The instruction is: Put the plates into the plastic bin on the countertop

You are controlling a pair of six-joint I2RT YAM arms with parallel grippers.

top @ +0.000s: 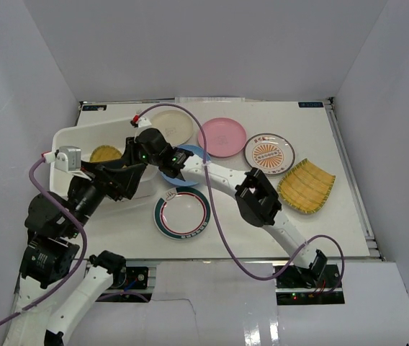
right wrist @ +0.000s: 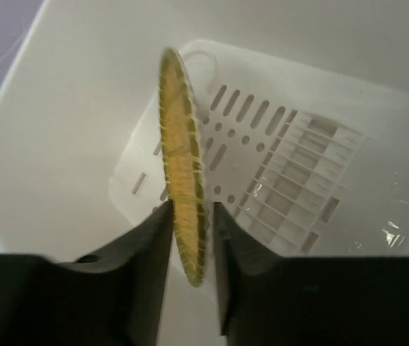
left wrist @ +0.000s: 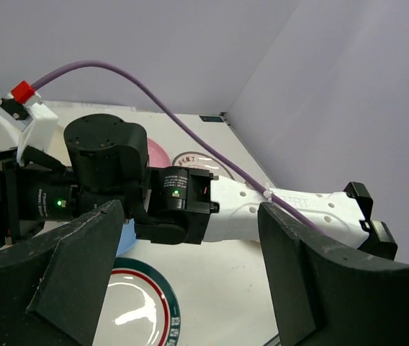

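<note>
My right gripper (right wrist: 191, 216) is opening around the edge of a yellow woven plate (right wrist: 181, 162) and lets it go upright inside the white plastic bin (right wrist: 68, 144). From above, that plate (top: 106, 153) shows in the bin (top: 66, 135) at the left. My left gripper (left wrist: 190, 267) is open and empty, hovering by the bin's right wall above the green-red rimmed plate (top: 182, 212). On the countertop (top: 334, 223) lie the cream plate (top: 172, 124), pink plate (top: 222, 136), orange-patterned plate (top: 269, 153) and second yellow woven plate (top: 305, 185). The blue plate (top: 190, 155) is partly hidden under the right arm.
The right arm (top: 262, 202) stretches across the middle of the countertop toward the bin, with its purple cable (top: 219, 216) looping over the green-red plate. The left arm (top: 53, 216) stands just in front of the bin. White walls close in on three sides.
</note>
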